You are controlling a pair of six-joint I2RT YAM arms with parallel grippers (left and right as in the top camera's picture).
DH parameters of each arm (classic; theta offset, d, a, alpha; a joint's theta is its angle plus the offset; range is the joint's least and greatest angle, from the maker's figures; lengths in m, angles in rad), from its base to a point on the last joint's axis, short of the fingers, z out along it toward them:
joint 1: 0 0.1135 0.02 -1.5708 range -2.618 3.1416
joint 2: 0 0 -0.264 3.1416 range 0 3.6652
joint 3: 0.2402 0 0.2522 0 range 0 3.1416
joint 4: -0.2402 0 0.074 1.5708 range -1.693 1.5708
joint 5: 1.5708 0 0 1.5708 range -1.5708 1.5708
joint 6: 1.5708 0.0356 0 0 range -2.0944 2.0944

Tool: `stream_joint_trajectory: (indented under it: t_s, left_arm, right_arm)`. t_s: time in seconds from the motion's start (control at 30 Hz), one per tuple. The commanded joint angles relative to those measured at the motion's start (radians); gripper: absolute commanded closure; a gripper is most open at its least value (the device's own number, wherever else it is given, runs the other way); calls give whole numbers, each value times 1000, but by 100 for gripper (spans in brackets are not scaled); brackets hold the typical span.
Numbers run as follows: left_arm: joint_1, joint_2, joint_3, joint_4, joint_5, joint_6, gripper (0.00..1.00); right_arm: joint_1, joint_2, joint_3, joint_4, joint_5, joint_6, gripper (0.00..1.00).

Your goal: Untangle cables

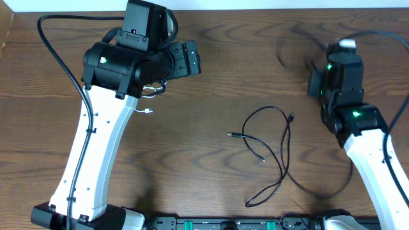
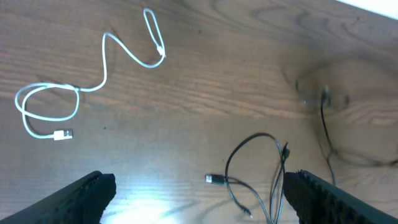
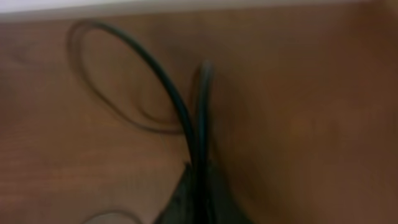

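Two pincers: the left pincer (image 2: pixel 199 186) is hovering wide open, empty, above the white cable (image 2: pixel 103 65). The right pincer (image 3: pixel 198 190), closed tight, is pinching a black cable (image 3: pixel 180 112).

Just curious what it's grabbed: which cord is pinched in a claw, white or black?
A black cord, pinched in the shut right gripper; the white cord lies loose, untouched.

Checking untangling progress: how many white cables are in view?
1: the white cable lies on the table beside the left arm, apart from the black cables; that arm could hide more.
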Motion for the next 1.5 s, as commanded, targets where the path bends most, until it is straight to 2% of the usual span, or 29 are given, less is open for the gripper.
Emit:
stream_joint_trajectory:
  t_s: [0.0, 0.17, 0.3, 0.4, 0.57, 0.6, 0.7, 0.83, 0.87, 0.93, 1.03, 1.1, 1.17, 1.2, 1.27, 1.3, 1.37, 1.43, 1.47]
  left_arm:
    - [4, 2, 10, -2, -10, -1, 6]
    - [4, 2, 10, -2, -9, -2, 6]
    - [4, 2, 10, -2, -9, -2, 7]
    - [4, 2, 10, -2, -9, -2, 7]
    - [4, 2, 10, -2, -9, -2, 7]
    - [4, 2, 10, -2, -9, -2, 7]
    - [4, 2, 10, -2, -9, -2, 6]
    - [4, 2, 10, -2, -9, -3, 7]
    - [4, 2, 10, -2, -9, -2, 7]
    - [4, 2, 10, -2, -9, -2, 7]
    - [4, 2, 10, -3, -9, -2, 7]
    - [4, 2, 10, -6, -9, -2, 6]
    - [4, 2, 10, -5, -9, -2, 7]
    - [4, 2, 10, -5, -9, -3, 6]
    - [4, 2, 10, -5, -9, -3, 7]
    - [4, 2, 10, -5, -9, -3, 7]
    - [4, 2, 10, -6, -8, -3, 7]
    - [4, 2, 10, -15, -9, -6, 7]
    - [4, 2, 10, -17, -9, -6, 6]
  right_arm:
    - [-4, -111, 5, -192, 73, 296, 99]
    - [-4, -227, 5, -554, 16, 468, 99]
    - [-4, -278, 5, -772, -2, 627, 99]
    - [-4, -292, 5, -835, -2, 644, 99]
    - [-3, -283, 5, -829, -3, 595, 95]
    - [-3, -272, 5, -867, -24, 579, 99]
    - [-3, -243, -10, -930, -126, 584, 99]
    - [-3, -208, -73, -906, -186, 586, 90]
    - [-4, -198, -98, -881, -194, 608, 90]
    - [-4, -179, -142, -844, -225, 685, 99]
    - [-4, -152, -202, -824, -267, 894, 98]
    - [-4, -140, -241, -822, -253, 1125, 99]
    - [-4, -135, -270, -818, -244, 1309, 98]
    - [-4, -135, -288, -796, -232, 1368, 94]
    - [-4, -135, -328, -721, -203, 1397, 83]
    - [-4, -135, -344, -684, -203, 1396, 83]
    - [-4, -135, -377, -617, -204, 1392, 87]
    - [-4, -135, -399, -560, -146, 1392, 98]
    - [-4, -135, -399, -555, -110, 1392, 98]
